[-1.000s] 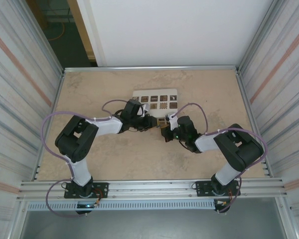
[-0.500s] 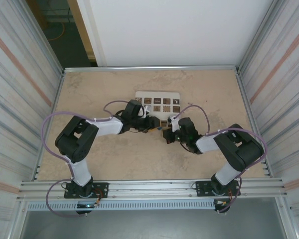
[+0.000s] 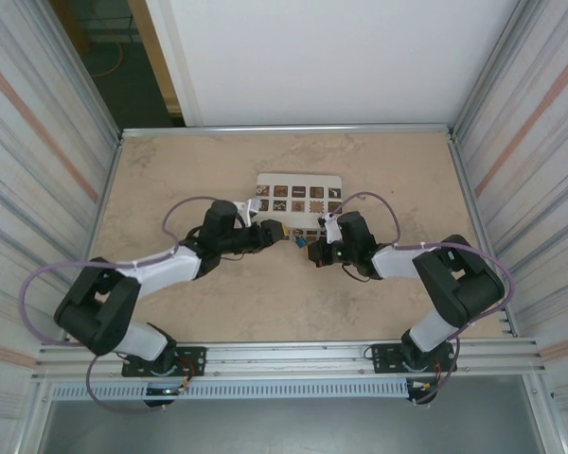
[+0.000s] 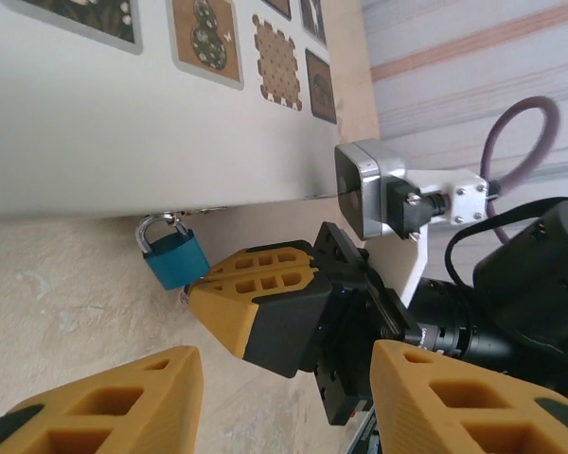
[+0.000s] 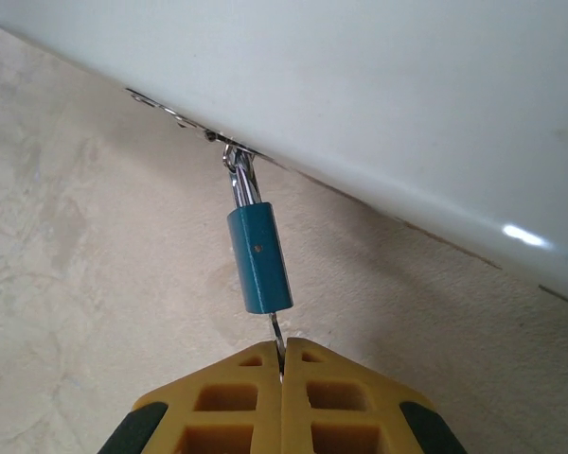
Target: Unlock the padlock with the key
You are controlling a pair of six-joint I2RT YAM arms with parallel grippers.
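Since the right gripper [image 5: 282, 361] is clenched on the thin silvery key [image 5: 277, 337], whose blade enters the underside of the padlock [image 5: 258, 260] straight ahead of its fingertips, the step in hand looks to be the turn. Past the small blue body, the shackle [image 5: 239, 168] hooks through a metal fitting on the edge of the white box [image 5: 379, 85]. To do it well, I would roll the wrist about the key's own line, neither pushing nor pulling, so the blade does not bend or slip out. The lock seems free to spin along, so its body wants steadying. The left gripper [image 3: 275, 230], facing the right one with the padlock between them, stands released with nothing in its fingers, and could close on the blue flanks. Whether the key is fully seated I cannot tell. Under both tools lies a beige, marbled table [image 3: 265, 303], matt and level. Pale striped curtains [image 3: 38, 189] flank the arms, a white panel [image 3: 341, 57] stands beyond them, and an aluminium rail [image 3: 284, 352] runs behind, at their bases
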